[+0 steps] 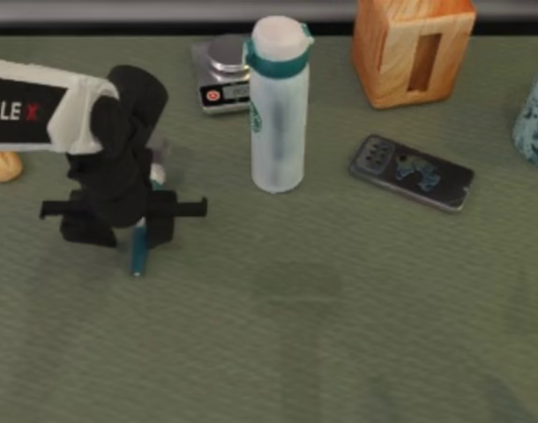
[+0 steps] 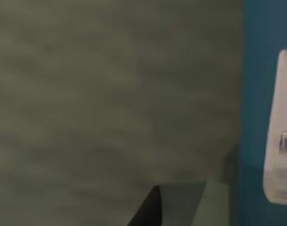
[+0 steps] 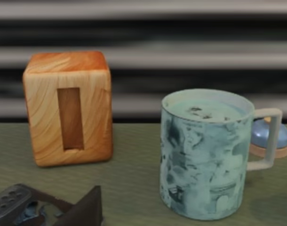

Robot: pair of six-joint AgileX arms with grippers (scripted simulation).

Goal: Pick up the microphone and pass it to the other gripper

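Note:
The microphone (image 1: 139, 253) lies on the green cloth at the left. Its teal handle end shows below my left gripper (image 1: 135, 222), which hangs straight over it and hides much of the rest. In the left wrist view the teal handle (image 2: 256, 117) with its white switch patch (image 2: 281, 132) fills one side. One of the fingertips (image 2: 152, 205) stands apart from it, so that gripper is open around the handle. The other gripper, my right one, is out of the top view. One of its fingers (image 3: 89, 209) shows, spread wide, with nothing in it.
A tall white bottle (image 1: 278, 106) with a teal band stands just right of my left arm. Behind it sits a small scale (image 1: 220, 70). A wooden box (image 1: 414, 48), a phone (image 1: 412, 172) and a teal mug (image 1: 535, 110) are at the right, a bread roll (image 1: 0, 165) at the far left.

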